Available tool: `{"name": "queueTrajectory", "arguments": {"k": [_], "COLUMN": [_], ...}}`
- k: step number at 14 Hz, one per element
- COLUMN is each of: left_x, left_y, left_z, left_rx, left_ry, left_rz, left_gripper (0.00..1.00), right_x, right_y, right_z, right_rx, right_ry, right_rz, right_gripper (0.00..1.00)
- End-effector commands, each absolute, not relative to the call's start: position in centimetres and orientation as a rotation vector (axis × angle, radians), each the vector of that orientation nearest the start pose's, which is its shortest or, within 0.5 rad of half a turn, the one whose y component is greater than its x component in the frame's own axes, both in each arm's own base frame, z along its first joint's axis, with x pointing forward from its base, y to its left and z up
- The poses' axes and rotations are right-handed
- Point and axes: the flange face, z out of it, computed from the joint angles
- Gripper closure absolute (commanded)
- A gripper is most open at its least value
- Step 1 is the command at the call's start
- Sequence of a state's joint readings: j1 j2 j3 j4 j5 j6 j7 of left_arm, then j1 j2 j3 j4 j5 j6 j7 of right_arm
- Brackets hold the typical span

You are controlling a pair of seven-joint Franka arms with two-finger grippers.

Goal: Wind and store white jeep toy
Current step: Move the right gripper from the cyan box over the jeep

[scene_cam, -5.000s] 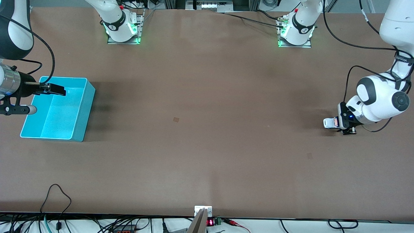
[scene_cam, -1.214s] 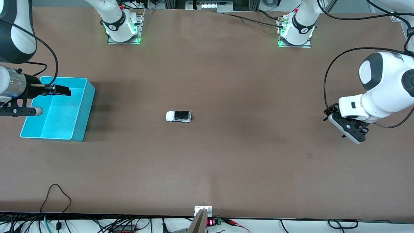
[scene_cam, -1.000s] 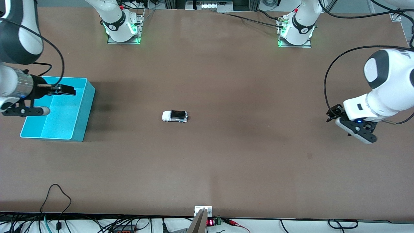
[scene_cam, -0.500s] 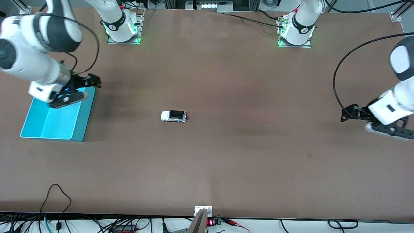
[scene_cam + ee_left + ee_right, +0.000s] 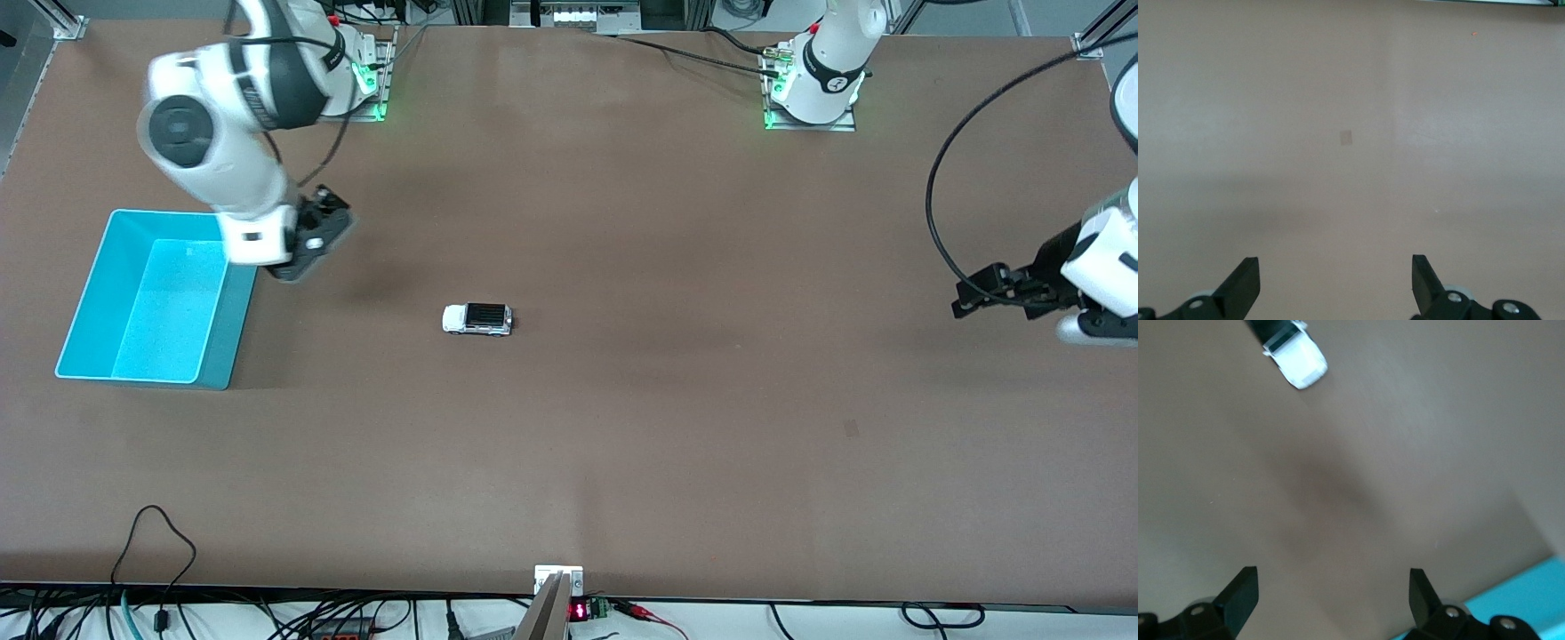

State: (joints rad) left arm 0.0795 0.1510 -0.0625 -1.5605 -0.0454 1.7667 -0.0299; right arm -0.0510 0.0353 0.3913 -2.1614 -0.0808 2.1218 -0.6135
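**Jeep alone mid-table, both grippers empty**

A wide brown table point(image 5: 622, 427) fills the front view, with the two arm bases along its farther edge and cables hanging off the near edge.

The right gripper point(image 5: 313, 233) hangs over bare table just beside the bin's rim, on the side toward the jeep. In the right wrist view its two black fingers point(image 5: 1238, 593) stand wide apart with nothing between them; that view also catches the jeep's white nose point(image 5: 1298, 361) at one edge and a sliver of cyan at a corner.

The left gripper point(image 5: 996, 293) is over bare table toward the left arm's end, well apart from the jeep. Its fingers point(image 5: 1241, 288) are likewise spread wide and empty, with only plain table surface and a small faint square mark point(image 5: 1347, 137) in front of them.

The jeep point(image 5: 477, 318) sits on its wheels about mid-table, free of both grippers, its long side facing the front camera and its white hood pointing toward the bin.

The cyan bin point(image 5: 229, 342) stands open at the right arm's end of the table, well apart from the jeep.
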Motion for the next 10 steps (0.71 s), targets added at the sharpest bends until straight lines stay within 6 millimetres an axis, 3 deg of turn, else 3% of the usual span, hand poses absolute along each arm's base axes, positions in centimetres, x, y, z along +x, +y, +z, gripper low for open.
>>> {"name": "queueTrajectory", "arguments": {"k": [1,4,7,10], "left_x": [59.6,58.6,57.1,56.1], "left_y": [1.0,1.8,1.1,0.8], "left_z": [57.4,58.4,58.5,58.3], "left_rx": [-3.201,-3.199,-3.190,-3.189], "left_ry": [-0.154,-0.147,-0.121,-0.063], "left_rz": [-0.021,-0.022,-0.014,-0.025], "left_gripper": [0.00,0.00,0.00,0.00], "right_x": [51.5,53.1,53.8,53.0], "right_y": [20.2,25.2,29.5,33.1], "right_z": [35.2,32.7,30.1,26.9], "right_rx": [-2.648,-2.554,-2.520,-2.533], "right_ry": [-1.768,-1.810,-1.824,-1.846], "right_rz": [0.020,-0.065,-0.043,0.009], "right_gripper": [0.00,0.00,0.00,0.00]}}
